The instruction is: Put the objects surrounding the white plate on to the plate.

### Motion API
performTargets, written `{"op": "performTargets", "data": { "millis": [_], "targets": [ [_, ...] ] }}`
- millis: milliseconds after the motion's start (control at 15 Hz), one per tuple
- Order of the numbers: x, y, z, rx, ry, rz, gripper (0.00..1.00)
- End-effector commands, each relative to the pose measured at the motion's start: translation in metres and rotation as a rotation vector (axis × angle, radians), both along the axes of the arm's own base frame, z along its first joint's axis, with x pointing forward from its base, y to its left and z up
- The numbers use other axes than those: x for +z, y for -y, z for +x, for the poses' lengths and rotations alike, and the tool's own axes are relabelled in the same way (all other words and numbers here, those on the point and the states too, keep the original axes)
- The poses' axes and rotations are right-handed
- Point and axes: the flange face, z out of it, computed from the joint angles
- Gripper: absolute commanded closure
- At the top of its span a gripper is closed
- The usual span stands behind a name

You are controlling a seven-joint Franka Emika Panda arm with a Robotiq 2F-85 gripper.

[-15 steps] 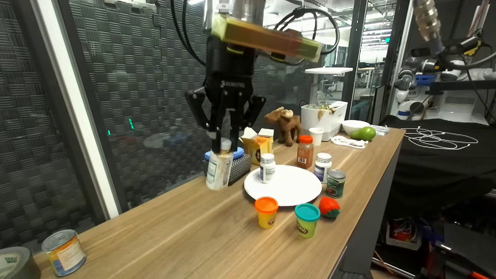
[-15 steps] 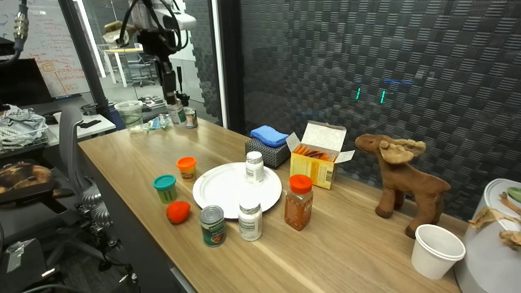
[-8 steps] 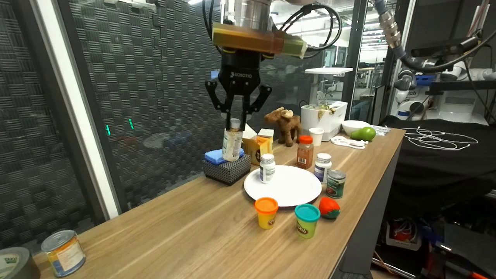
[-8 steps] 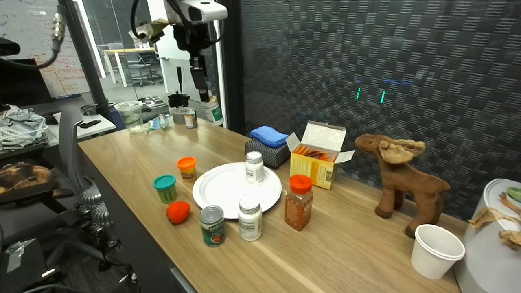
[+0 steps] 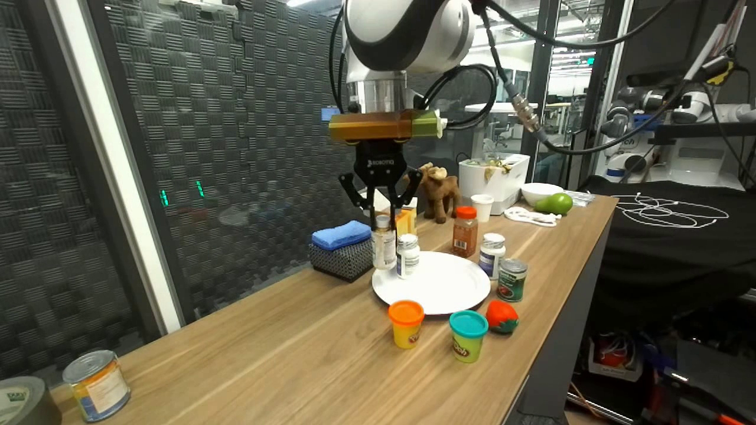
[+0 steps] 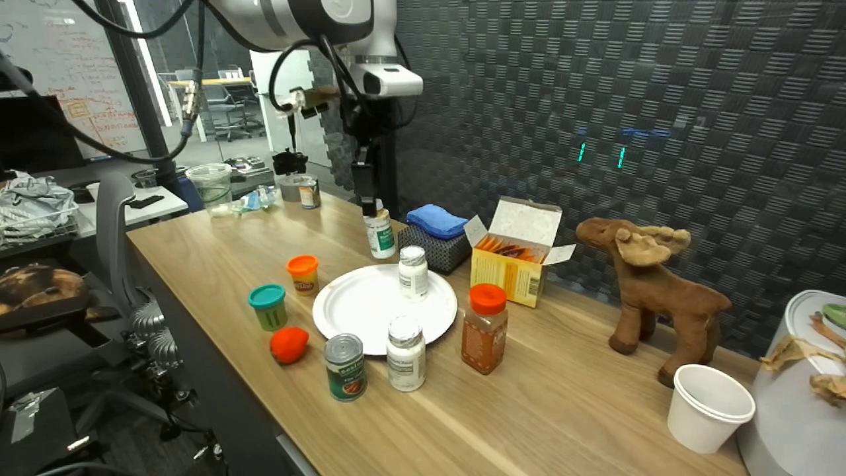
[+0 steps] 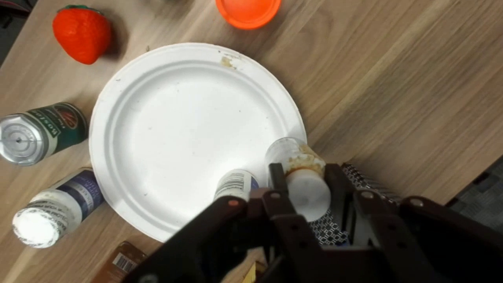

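The white plate (image 5: 449,289) lies on the table. A white bottle (image 6: 413,272) stands on it. My gripper (image 5: 383,225) is shut on a clear bottle with a white cap and green-white label (image 6: 381,238), upright. In the wrist view this bottle (image 7: 294,153) overlaps the plate's rim beside the standing bottle (image 7: 235,182); its height is unclear. Around the plate are an orange-lidded tub (image 5: 406,324), a teal-lidded tub (image 5: 468,337), a red strawberry (image 5: 502,316), a green can (image 5: 511,281), a purple-labelled white bottle (image 5: 491,257) and a red-capped spice jar (image 5: 465,233).
A dark woven basket with a blue cloth (image 5: 341,235) stands close beside the held bottle. An open yellow box (image 6: 509,271) and a brown toy moose (image 6: 654,291) stand along the wall. A can (image 5: 97,386) and tape roll (image 5: 26,401) stand at the table's far end.
The gripper has carried the clear bottle across the table to the plate's edge and lowered it, passing the basket. The things on and around the plate have not moved.
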Motion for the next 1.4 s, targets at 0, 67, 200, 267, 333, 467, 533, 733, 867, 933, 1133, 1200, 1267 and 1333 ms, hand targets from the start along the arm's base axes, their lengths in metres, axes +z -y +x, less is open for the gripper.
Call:
{"op": "performTargets", "data": {
  "millis": [0,67,200,267,333,467,533,733,867,933,1133,1200,1267,1333],
  "targets": [
    [-0.006,0.01,0.02,-0.06,-0.056,0.01,0.87],
    [-0.011,0.013,0.023,-0.068,-0.068,0.016,0.87],
    [-0.02,0.017,0.027,-0.071,-0.097,0.044,0.87],
    [-0.024,0.019,0.029,-0.076,-0.107,0.056,0.87],
    [-0.028,0.021,0.03,-0.08,-0.119,0.065,0.87],
    [-0.039,0.027,0.033,-0.097,-0.14,0.069,0.87],
    [-0.043,0.03,0.034,-0.113,-0.137,0.062,0.86],
    [-0.053,0.036,0.039,-0.123,-0.105,0.048,0.86],
    [-0.053,0.038,0.04,-0.122,-0.105,0.056,0.86],
    [-0.054,0.039,0.038,-0.12,-0.106,0.059,0.86],
    [-0.052,0.036,0.031,-0.105,-0.102,0.065,0.85],
    [-0.052,0.035,0.029,-0.097,-0.101,0.064,0.85],
    [-0.052,0.034,0.027,-0.092,-0.101,0.064,0.78],
    [-0.053,0.034,0.027,-0.092,-0.099,0.065,0.45]
  ]
}}
